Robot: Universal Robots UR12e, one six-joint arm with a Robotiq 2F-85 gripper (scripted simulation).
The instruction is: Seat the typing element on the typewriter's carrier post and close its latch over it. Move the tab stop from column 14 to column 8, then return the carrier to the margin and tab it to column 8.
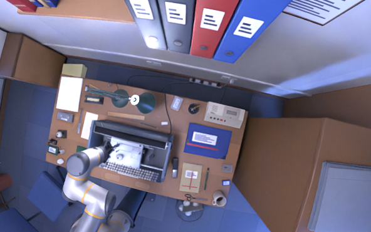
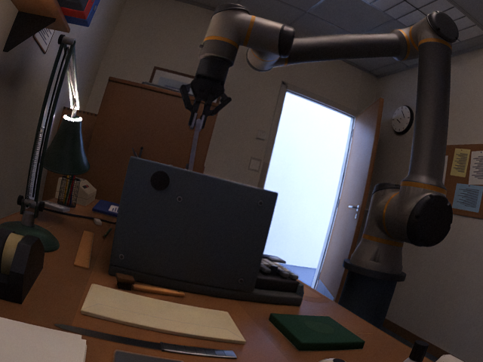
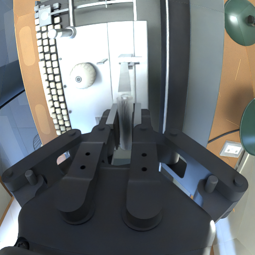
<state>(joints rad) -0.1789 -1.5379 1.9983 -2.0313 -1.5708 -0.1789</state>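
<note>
My gripper [image 3: 125, 119] hangs above the open typewriter [image 1: 131, 150], and its fingers are closed on the knurled grey knob [image 3: 125, 122] that tops a tall upright lever [image 2: 194, 146] rising out of the machine. The cream ball-shaped typing element [image 3: 82, 75] sits on the white deck near the keyboard [image 3: 51, 78], apart from my fingers. A small grey tab [image 3: 102, 61] lies on the deck beside the lever's base. From the second side camera the typewriter's dark left side panel [image 2: 191, 230] hides the deck.
Behind the typewriter stand a green desk lamp [image 1: 138, 101] and a wooden ruler [image 1: 126, 115]. A blue folder [image 1: 207, 140] and a calculator [image 1: 224, 114] lie to its right. An envelope [image 2: 160, 313], a letter opener [image 2: 148, 345] and a green pad [image 2: 316, 331] lie to its left.
</note>
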